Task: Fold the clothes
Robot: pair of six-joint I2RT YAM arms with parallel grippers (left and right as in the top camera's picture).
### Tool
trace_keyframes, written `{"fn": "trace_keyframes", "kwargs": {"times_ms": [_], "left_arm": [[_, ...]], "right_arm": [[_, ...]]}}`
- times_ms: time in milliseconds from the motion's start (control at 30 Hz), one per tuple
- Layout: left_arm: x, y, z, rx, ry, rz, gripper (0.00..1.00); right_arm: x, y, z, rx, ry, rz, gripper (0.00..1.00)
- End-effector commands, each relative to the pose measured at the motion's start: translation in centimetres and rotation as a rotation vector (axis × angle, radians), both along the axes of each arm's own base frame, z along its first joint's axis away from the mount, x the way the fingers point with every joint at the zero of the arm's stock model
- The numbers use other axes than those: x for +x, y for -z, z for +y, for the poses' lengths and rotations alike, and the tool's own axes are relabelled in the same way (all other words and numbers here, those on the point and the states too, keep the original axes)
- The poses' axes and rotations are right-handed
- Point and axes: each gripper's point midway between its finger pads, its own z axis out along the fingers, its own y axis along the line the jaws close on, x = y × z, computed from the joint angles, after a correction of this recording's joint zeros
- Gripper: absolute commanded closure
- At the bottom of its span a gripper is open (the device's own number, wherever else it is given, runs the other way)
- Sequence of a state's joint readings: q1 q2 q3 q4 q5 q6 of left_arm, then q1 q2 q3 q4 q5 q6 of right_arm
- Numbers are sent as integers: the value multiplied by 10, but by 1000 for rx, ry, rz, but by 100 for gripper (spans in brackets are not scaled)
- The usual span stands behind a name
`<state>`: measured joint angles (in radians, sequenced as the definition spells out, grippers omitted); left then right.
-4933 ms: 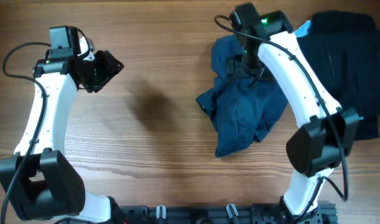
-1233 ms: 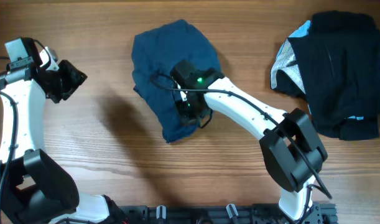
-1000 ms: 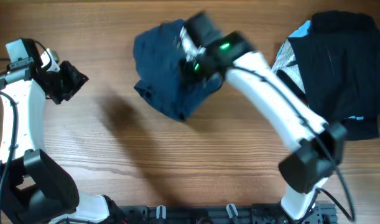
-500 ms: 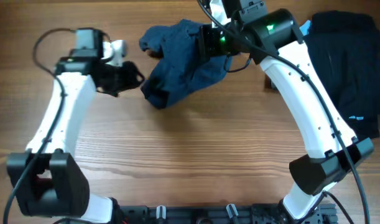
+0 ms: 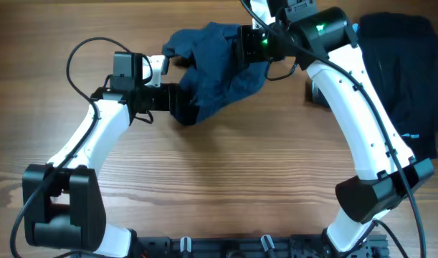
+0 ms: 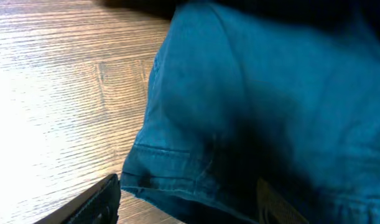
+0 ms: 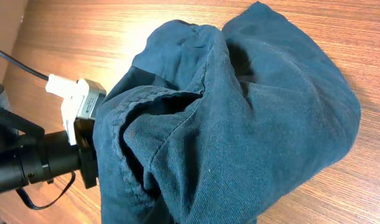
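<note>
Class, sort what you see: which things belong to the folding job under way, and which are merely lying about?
In the job: navy shorts; right claw gripping them; left claw open at their hem.
Lying about: black garment, untouched, at the right of the table.

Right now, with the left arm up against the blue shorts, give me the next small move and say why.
Probably close the left gripper on the hem of the navy-blue shorts. The left wrist view shows that hem lying between its open fingers, while the right gripper holds the bunched far side. A second grip would let the arms spread the cloth.
</note>
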<state>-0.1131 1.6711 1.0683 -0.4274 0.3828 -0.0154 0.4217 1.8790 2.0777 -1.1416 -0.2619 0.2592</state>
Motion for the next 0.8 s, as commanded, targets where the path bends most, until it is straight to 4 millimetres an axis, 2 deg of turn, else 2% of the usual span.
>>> {"fn": "trace_keyframes", "kwargs": {"times_ms": [0,133,267,400,433,567,767], "left_arm": [[-12,10,2,78,114,-7,32],[-24,22,18,184,146,37,32],[-29,24,13,180,198,34,28],[-30,38,13,179,205,43,27],[-28,48,11,170,209,48,27],[-15,65,9,164,208,29,27],[14,62,1,150,207,-92,26]], "right_arm": [[2,-10,-2,12,-13,-29,95],[2,-10,-2,11,-13,-30,95],[2,-10,-2,11,-13,-30,96],[2,-10,-2,12,-13,-30,96],[3,-10,-2,12,-13,-30,96],[2,-10,-2,11,-13,-30,96],[3,-10,-2,12,-14,-32,96]]}}
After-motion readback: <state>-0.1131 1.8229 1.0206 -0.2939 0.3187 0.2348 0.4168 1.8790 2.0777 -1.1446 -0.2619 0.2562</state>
